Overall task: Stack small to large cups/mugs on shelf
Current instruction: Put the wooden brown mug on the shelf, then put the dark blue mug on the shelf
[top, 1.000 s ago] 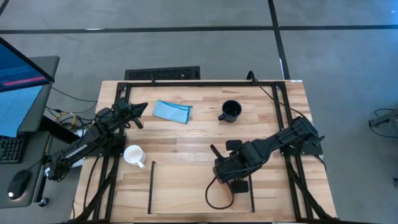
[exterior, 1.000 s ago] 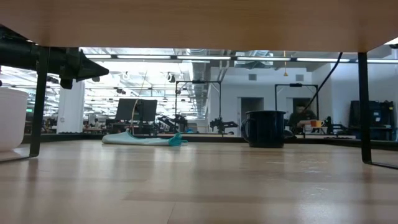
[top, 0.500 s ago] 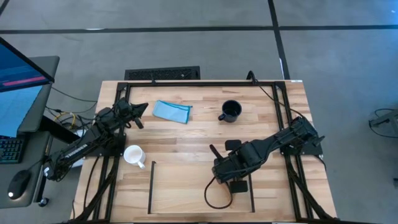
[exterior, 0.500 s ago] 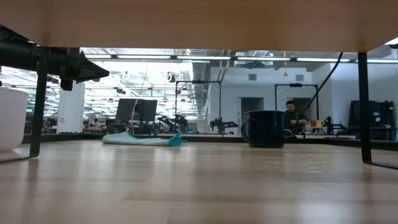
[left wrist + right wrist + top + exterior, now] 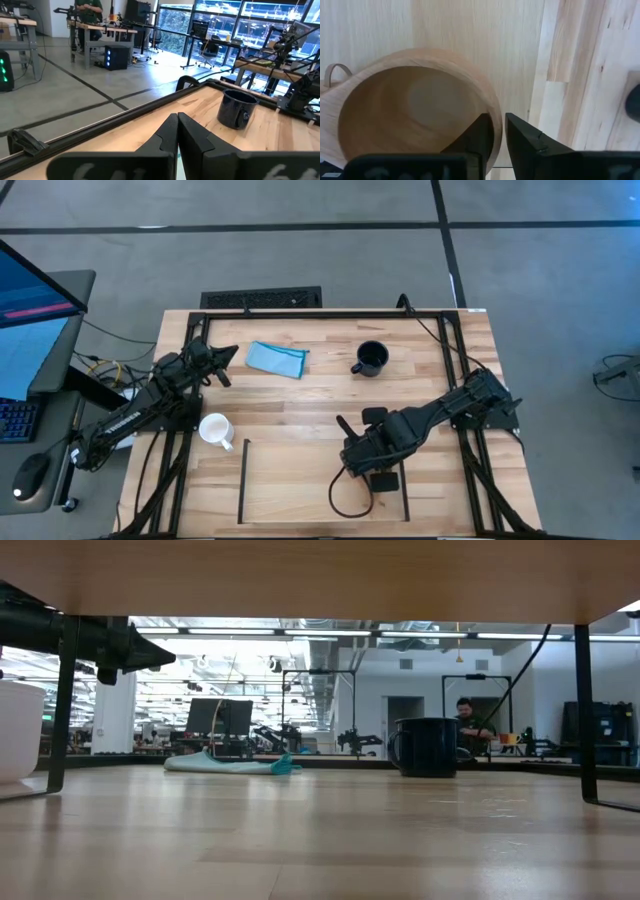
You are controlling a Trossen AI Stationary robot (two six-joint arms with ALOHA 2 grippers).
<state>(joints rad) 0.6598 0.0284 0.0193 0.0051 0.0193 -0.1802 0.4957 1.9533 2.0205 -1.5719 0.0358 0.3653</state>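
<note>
Releasing: my right gripper [image 5: 497, 131] straddles the rim of the wooden cup [image 5: 415, 110], fingers spreading since a second ago, barely clear of the wall.
Cup place: on the shelf [image 5: 243, 480], right end.
Meaning: I judge the smallest one delivered.
Remaining: white mug [image 5: 215, 429] beside the shelf, navy mug [image 5: 371, 358] at the back.
Left gripper [image 5: 176, 131]: closed, empty, near the cloth [image 5: 276, 358].

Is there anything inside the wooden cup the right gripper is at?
The right wrist view shows the wooden cup with a bare interior. The right gripper straddles its rim; its fingers cover part of the wall.
</note>
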